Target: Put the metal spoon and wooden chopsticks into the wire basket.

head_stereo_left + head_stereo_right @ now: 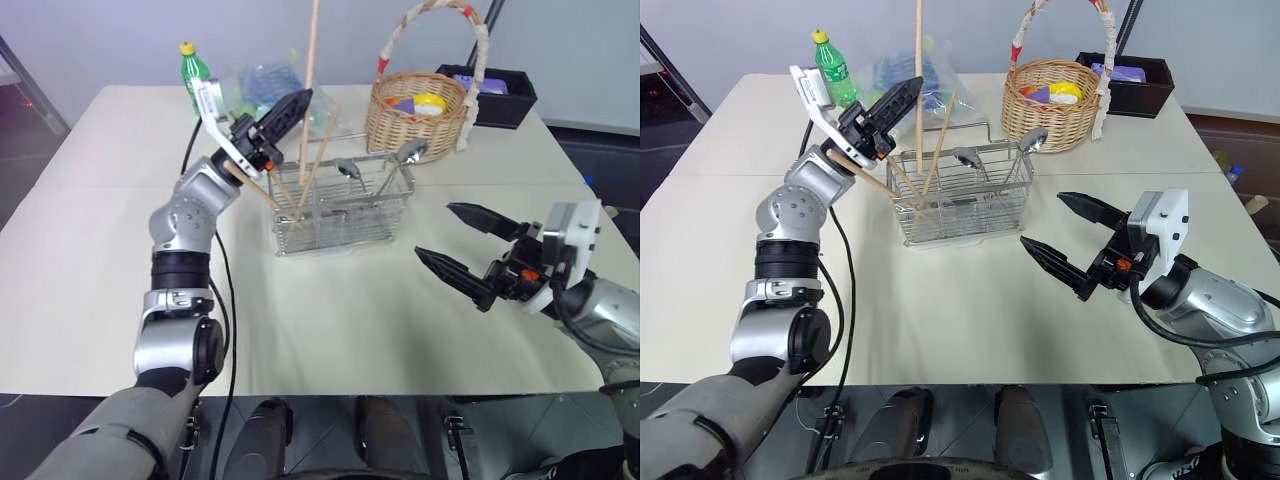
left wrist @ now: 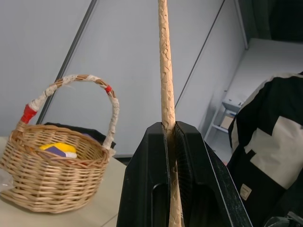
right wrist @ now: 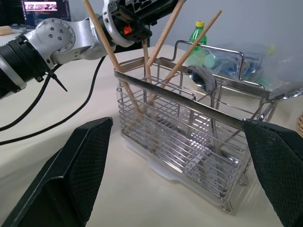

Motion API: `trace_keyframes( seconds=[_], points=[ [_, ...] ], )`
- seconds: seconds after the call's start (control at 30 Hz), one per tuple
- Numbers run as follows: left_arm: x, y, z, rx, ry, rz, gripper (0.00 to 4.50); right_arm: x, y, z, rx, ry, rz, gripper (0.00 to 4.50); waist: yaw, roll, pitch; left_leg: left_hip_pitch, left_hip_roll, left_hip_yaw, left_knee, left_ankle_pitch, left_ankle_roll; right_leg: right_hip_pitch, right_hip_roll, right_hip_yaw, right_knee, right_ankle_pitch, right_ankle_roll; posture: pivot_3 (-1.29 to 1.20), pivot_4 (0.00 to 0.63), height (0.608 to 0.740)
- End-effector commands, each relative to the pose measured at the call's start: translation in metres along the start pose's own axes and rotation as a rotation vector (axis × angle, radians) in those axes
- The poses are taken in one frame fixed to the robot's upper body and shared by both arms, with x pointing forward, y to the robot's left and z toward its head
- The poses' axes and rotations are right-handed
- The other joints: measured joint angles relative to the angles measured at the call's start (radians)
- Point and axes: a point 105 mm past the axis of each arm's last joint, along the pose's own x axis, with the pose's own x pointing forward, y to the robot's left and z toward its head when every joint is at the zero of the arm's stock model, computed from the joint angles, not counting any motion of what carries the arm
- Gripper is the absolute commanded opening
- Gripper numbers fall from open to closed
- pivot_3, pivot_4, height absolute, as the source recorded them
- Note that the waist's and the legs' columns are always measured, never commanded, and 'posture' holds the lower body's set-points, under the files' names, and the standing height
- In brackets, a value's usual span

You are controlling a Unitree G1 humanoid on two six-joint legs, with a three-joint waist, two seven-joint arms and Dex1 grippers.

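Wooden chopsticks (image 1: 310, 70): one stick stands nearly upright, pinched in my left end effector (image 1: 290, 112); its long axis runs top to bottom, lower tip down inside the wire basket (image 1: 345, 215), upper end rising out of the head views.
Other sticks: already in the left compartment, leaning at angles with tops fanning outward.
Left end effector: clenched on the upright stick, just above the basket's left end.
Key relation: the basket lies directly below the grip, so I judge the stick needs only release to drop in.
Metal spoon (image 1: 349, 168): bowl up, handle down in the basket's middle; a second spoon (image 1: 412, 151) stands at the right end.
Right end effector (image 1: 470, 248): released, jaws spread wide, holding nothing, to the basket's right and apart from it above the tabletop (image 1: 330, 320).
Nearer arm: the left.
Wicker basket (image 1: 418, 112): behind the wire basket, not part of the task.
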Motion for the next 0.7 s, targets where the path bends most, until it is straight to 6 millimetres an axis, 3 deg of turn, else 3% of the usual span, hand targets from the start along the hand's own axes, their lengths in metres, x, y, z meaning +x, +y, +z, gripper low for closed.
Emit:
trace_keyframes(
  seconds=[0.03,0.33,0.43,0.5,0.7],
  points=[
    [-0.001,-0.003,0.007,0.057,-0.007,-0.013,0.04,0.002,0.002,0.011,-0.043,-0.042,0.008,4.5,-0.001,0.0,0.0,0.0,0.0,0.0,0.0,0.0,0.0,0.0,0.0,0.0,0.0,0.0,0.0,0.0,0.15,0.74],
    [-0.007,-0.001,0.005,0.068,-0.001,0.0,0.04,0.005,0.003,0.012,-0.046,-0.049,0.015,4.5,-0.003,0.0,0.0,0.0,0.0,0.0,0.0,0.0,0.0,0.0,0.0,0.0,0.0,0.0,0.0,0.0,0.15,0.74],
    [-0.007,-0.001,0.006,0.075,-0.002,0.006,1.03,0.005,0.002,0.012,-0.047,-0.049,0.016,4.5,-0.003,0.0,0.0,0.0,0.0,0.0,0.0,0.0,0.0,0.0,0.0,0.0,0.0,0.0,0.0,0.0,0.15,0.74],
    [-0.007,-0.003,0.007,0.069,0.001,-0.008,1.99,0.005,0.002,0.012,-0.047,-0.047,0.017,4.5,-0.003,0.0,0.0,0.0,0.0,0.0,0.0,0.0,0.0,0.0,0.0,0.0,0.0,0.0,0.0,0.0,0.15,0.74],
    [-0.004,-0.005,0.019,0.078,-0.028,-0.007,1.99,0.006,0.002,0.011,-0.048,-0.046,0.025,4.5,-0.003,0.0,0.0,0.0,0.0,0.0,0.0,0.0,0.0,0.0,0.0,0.0,0.0,0.0,0.0,0.0,0.15,0.74]
  ],
)
